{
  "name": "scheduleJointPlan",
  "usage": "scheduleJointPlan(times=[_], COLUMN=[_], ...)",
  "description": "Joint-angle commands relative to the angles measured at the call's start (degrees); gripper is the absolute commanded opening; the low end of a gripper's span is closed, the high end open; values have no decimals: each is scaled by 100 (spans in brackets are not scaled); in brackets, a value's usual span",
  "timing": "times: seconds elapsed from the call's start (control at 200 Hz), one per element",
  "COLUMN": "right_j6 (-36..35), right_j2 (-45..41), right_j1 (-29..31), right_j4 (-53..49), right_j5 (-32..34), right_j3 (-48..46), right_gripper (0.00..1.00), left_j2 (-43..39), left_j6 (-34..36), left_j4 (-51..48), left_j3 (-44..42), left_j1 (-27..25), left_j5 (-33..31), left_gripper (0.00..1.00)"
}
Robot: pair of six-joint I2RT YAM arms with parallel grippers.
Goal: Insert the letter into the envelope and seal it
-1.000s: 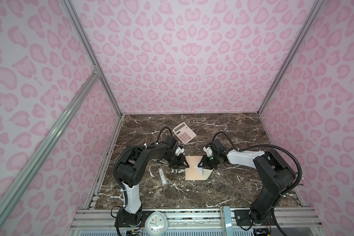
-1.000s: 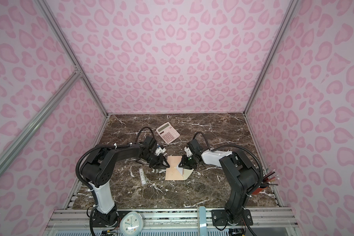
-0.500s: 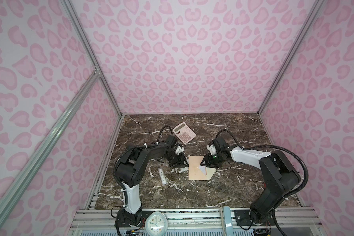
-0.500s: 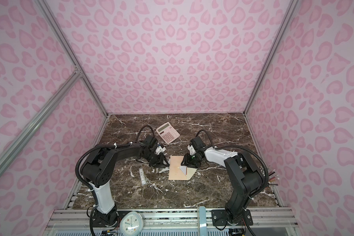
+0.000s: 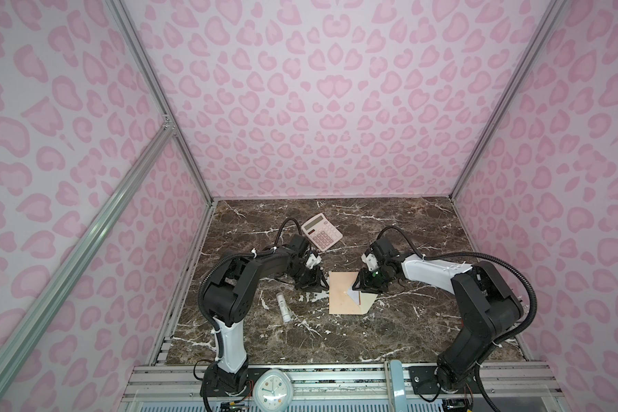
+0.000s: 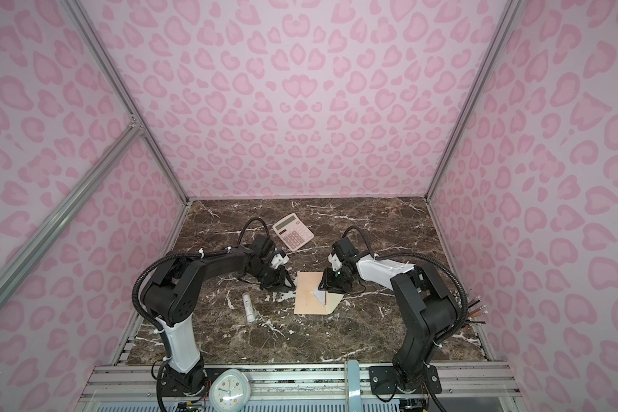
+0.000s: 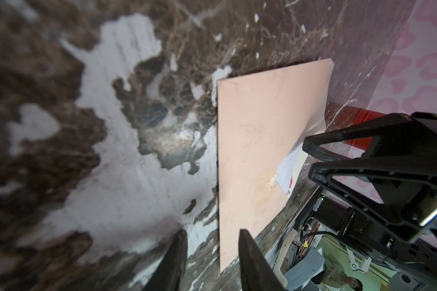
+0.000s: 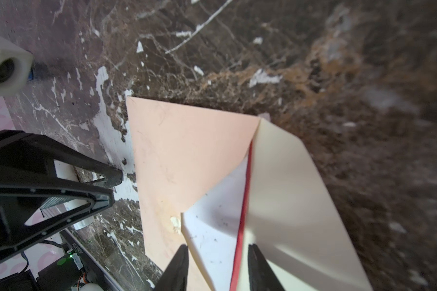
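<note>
1 envelope (image 5: 341, 299) flat btwn both claws. 1 letter (image 8: 212, 226) in its mouth, red edge inside spread right claw (image 8: 218, 249). Left claw (image 7: 212, 233) spread, straddling envelope's edge. Bench (image 5: 336, 339) wide around both.

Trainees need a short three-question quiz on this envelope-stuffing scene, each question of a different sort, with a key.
1. True or false: the envelope has its flap folded shut.
2. Which thing lies nearest the back wall? A clock, B calculator, C glue stick.
3. Fill in: the letter edge showing between the right end effector fingers is ____.
Key: 1 false; 2 B; 3 red.
</note>
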Motion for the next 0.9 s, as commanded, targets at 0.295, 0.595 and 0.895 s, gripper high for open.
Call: scheduleJointPlan(times=[0.295, 0.595, 0.895], right_j6=[187, 205, 209], right_j2=[240, 286, 372], right_j1=[178, 222, 273], right_j4=[316, 347, 433], right_j5=[-72, -100, -172], right_j3=[49, 145, 224], right_gripper=[40, 39, 39], left_j2=[239, 339, 428], left_j6=[-46, -46, -33], left_j4=[119, 145, 151], left_j3=[155, 228, 306], left_j1=[-51, -51, -51], left_j5=[-39, 1, 14], left_gripper=[38, 38, 38])
